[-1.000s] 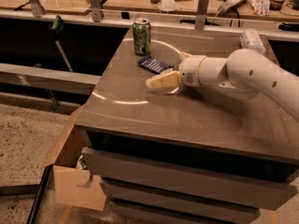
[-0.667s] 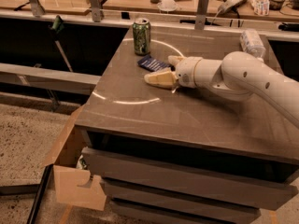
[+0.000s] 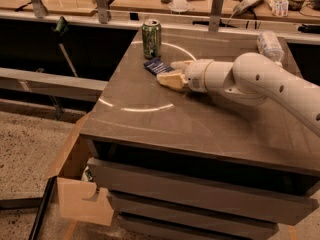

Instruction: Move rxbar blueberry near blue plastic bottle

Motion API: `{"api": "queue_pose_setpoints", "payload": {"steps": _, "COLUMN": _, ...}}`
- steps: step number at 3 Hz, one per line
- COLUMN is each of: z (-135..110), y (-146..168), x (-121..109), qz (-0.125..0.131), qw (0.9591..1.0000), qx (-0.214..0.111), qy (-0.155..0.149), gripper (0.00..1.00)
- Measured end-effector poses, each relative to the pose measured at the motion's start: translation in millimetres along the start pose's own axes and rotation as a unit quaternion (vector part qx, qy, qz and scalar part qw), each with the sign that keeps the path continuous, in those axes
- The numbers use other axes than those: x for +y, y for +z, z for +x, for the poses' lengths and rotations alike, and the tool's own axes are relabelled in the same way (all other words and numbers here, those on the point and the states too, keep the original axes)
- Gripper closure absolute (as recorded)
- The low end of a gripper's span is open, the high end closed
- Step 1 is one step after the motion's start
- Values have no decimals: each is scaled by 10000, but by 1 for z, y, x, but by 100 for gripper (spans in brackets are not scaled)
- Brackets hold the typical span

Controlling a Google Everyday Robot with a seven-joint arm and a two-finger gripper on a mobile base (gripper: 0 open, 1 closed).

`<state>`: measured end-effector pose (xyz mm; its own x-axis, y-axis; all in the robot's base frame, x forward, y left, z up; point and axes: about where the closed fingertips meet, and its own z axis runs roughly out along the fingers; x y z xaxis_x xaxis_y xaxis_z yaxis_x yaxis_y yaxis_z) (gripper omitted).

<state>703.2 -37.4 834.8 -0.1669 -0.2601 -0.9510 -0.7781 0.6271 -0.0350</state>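
**My fingers spread around the blue bar, bottle far across the table**

I can read little here. The rxbar blueberry (image 3: pixel 155 65) shows a dark navy wrapper with a patch of small white print, but I cannot make out the words. The green can (image 3: pixel 151 38) stands upright just behind the bar with a mottled green pattern and a silver top, and I cannot read its brand. The blue plastic bottle (image 3: pixel 270 44) lies at the far right edge of the grey table (image 3: pixel 150 129), clear and crinkled with a pale band, and no lettering on it is legible.

My gripper (image 3: pixel 166 71) is low over the table, reaching in from the right. Its two tan fingers are spread apart with the bar's right end between them. The upper fingertip sits just beside the bar's right end and the lower finger lies in front of the bar. I cannot tell whether either one touches the wrapper.

The bar lies flat in front of the can, well apart from the bottle, with my white arm crossing the space between them.

Compared with a second ago, my gripper has slid farther back on the table, towards the bar and the can. The bar seems to sit slightly nearer the can. The can and the bottle have not moved.
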Motion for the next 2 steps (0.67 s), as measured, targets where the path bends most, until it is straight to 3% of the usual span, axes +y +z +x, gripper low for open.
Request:
{"api": "queue_pose_setpoints", "payload": {"steps": 1, "z": -11, "y": -15, "x": 1, "qz": 329, "qw": 9995, "qx": -10, "qy": -25, "gripper": 95}}
{"api": "queue_pose_setpoints", "payload": {"steps": 2, "z": -25, "y": -53, "x": 0, "qz": 1057, "qw": 9941, "qx": -213, "qy": -99, "gripper": 100}}
